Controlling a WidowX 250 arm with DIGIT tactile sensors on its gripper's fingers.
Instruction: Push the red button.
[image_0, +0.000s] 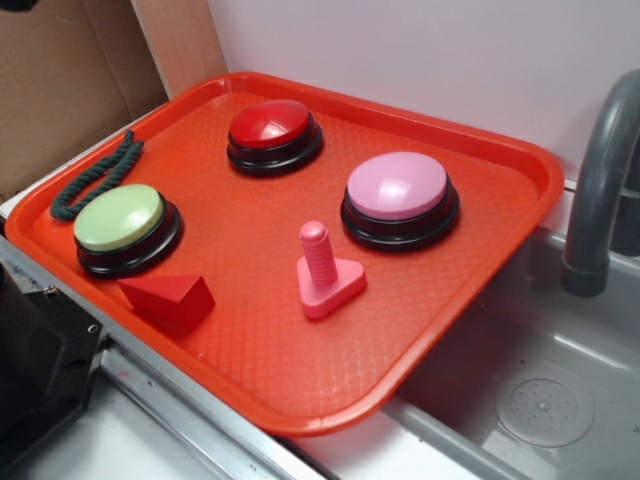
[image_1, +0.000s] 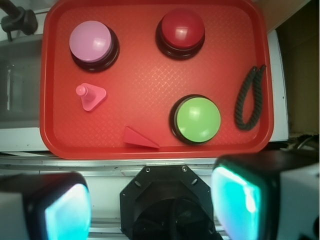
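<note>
The red button (image_0: 272, 124) (image_1: 181, 28), a glossy dark-red dome on a black base, sits at the far side of the red tray (image_0: 300, 400) (image_1: 55, 140). My gripper (image_1: 150, 205) hangs high above the table's near edge, outside the tray and well short of the button. Its two fingers (image_1: 65, 210) stand wide apart with nothing between them. In the exterior view the gripper is out of frame.
On the tray also sit a pink button (image_0: 398, 187) (image_1: 90, 41), a green button (image_0: 120, 218) (image_1: 198, 118), a red wedge block (image_0: 170, 297) (image_1: 139, 139), a pink peg on a triangular base (image_0: 322, 268) (image_1: 90, 96) and a dark rope (image_0: 98, 174) (image_1: 248, 97). A sink with a grey faucet (image_0: 600, 180) lies to the right.
</note>
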